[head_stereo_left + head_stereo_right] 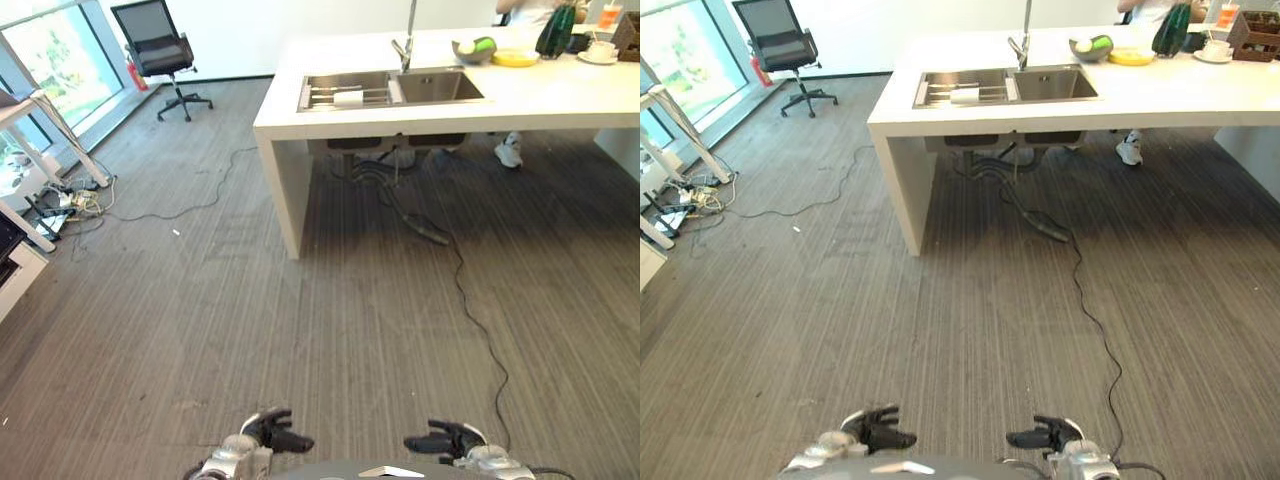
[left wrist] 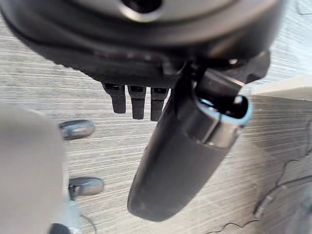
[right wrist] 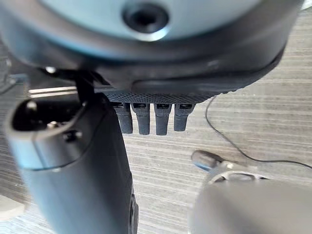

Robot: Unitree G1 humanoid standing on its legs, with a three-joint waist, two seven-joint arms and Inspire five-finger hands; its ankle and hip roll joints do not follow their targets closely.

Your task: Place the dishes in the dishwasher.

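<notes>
Far ahead, on the white counter (image 1: 560,95), stand a grey bowl (image 1: 473,48) with something green in it, a yellow plate (image 1: 516,58), a white cup on a saucer (image 1: 600,52) and a dark green bottle (image 1: 556,30). A white dish (image 1: 348,97) lies in the left basin of the steel sink (image 1: 440,86). My left hand (image 1: 272,432) and right hand (image 1: 447,440) hang low over the floor near me, well short of the counter. Both are open and hold nothing; straight fingers (image 2: 137,100) show in the left wrist view, and fingers (image 3: 151,117) in the right one.
A person stands behind the counter; a white shoe (image 1: 509,150) shows under it. A black cable (image 1: 470,300) runs across the striped floor from under the sink. A black office chair (image 1: 160,50) stands far left, with white desk legs (image 1: 60,140) and tangled cords (image 1: 75,200) by the window.
</notes>
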